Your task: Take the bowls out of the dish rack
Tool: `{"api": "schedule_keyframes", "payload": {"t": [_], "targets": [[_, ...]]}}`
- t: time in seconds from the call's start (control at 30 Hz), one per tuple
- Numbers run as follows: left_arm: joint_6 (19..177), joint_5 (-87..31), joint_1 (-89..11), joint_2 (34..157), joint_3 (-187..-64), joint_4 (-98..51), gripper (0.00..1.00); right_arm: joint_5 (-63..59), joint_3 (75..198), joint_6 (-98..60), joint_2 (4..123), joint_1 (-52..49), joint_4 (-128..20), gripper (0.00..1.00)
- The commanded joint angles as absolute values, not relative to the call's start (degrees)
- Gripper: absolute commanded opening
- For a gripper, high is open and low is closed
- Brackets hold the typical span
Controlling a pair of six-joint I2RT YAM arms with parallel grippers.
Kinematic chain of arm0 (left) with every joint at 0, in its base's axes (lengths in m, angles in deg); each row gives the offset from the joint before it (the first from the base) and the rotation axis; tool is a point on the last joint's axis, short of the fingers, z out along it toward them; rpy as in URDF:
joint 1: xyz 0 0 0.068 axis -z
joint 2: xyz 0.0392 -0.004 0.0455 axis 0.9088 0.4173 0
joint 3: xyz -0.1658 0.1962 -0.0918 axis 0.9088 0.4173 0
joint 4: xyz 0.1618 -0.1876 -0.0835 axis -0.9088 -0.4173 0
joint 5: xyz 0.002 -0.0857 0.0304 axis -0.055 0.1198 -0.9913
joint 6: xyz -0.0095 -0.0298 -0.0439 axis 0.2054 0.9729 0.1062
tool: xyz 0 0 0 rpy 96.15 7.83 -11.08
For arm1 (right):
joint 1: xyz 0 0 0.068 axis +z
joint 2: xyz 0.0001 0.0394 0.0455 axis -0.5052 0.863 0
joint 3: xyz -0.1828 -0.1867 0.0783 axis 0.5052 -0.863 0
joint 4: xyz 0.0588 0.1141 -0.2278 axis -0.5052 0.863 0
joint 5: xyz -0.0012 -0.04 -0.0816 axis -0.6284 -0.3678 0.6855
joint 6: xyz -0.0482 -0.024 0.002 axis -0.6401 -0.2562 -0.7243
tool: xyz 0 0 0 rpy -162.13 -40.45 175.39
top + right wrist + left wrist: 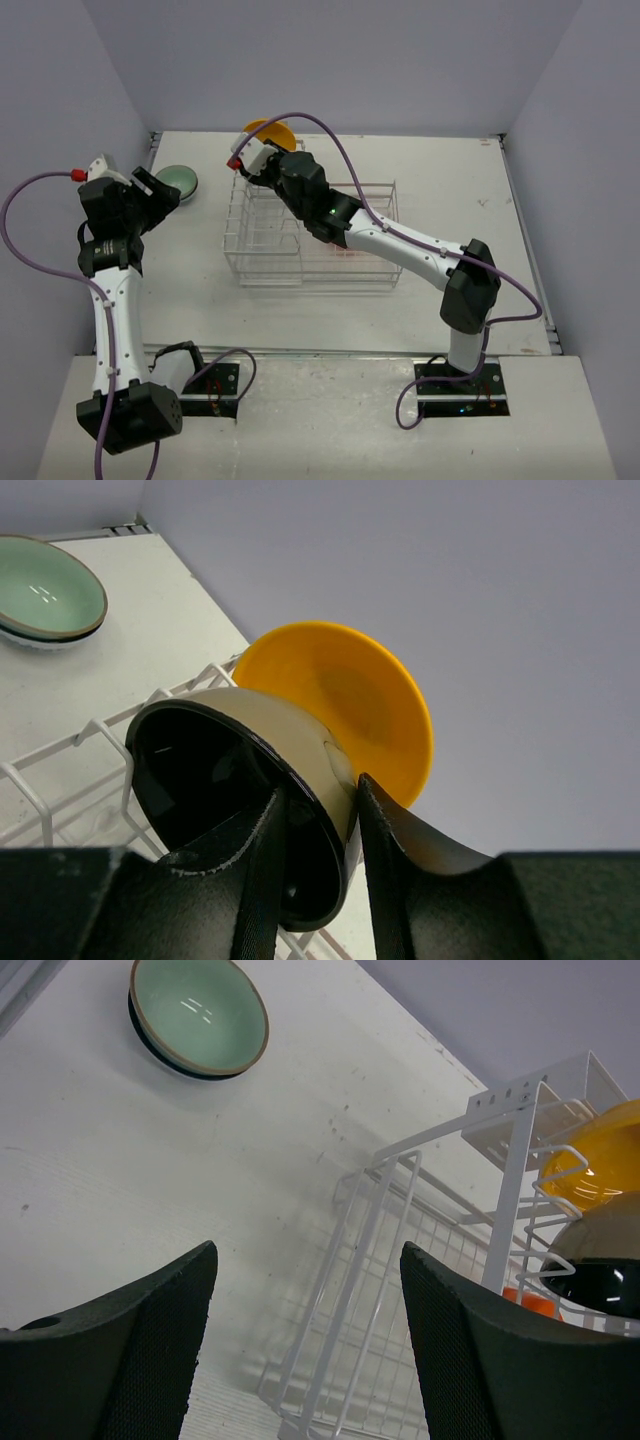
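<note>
Right gripper fills the close view. Its two fingers straddle the rim of the black bowl, one inside the glossy hollow, one on the pale outer wall, pinching it. That bowl stands on edge in the dish rack, with white wires just below the fingers. Just past the fingertips is the yellow bowl, also on edge. Further off to this hand's left, the mint green bowl sits upright on the table, outside the rack. Now the left gripper: jaws wide apart, nothing between them. The mint bowl lies ahead of it. The rack is off to its right, a sliver of the orange-red bowl showing low inside.
</note>
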State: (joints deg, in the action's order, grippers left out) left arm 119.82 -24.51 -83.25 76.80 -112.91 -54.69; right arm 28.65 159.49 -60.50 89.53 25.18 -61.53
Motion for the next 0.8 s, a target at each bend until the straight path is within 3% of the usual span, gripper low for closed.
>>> {"api": "schedule_keyframes", "payload": {"t": [0.0, 0.77], "targets": [[118.4, -23.7, -83.1, 75.5, -112.5, -52.5, 0.74, 27.4, 159.7, -60.1, 89.8, 24.9, -64.4, 0.34], [118.6, -23.9, -83.1, 73.5, -109.4, -51.8, 0.75, 27.6, 155.9, -59.8, 89.5, 24.9, -66.8, 0.11]]}}
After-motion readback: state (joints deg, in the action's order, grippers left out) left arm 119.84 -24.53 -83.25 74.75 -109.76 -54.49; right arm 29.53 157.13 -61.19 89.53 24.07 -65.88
